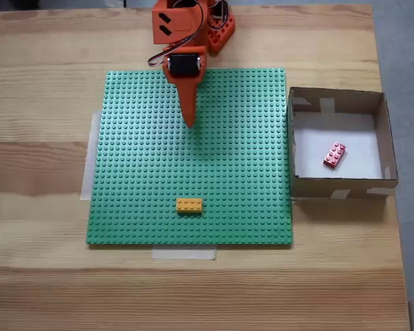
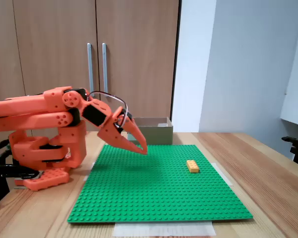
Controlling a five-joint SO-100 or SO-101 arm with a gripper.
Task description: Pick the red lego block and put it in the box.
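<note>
One red lego block already lies on the white floor of the box at right of the fixed view from above, so keep your closed, empty fingers hovering over the green baseplate, clear of the yellow brick.

Orange plastic arm, blocky segments, black servo behind end effector. End effector: long tapered orange fingers. Black cable loops above servo. Orange base.
</note>
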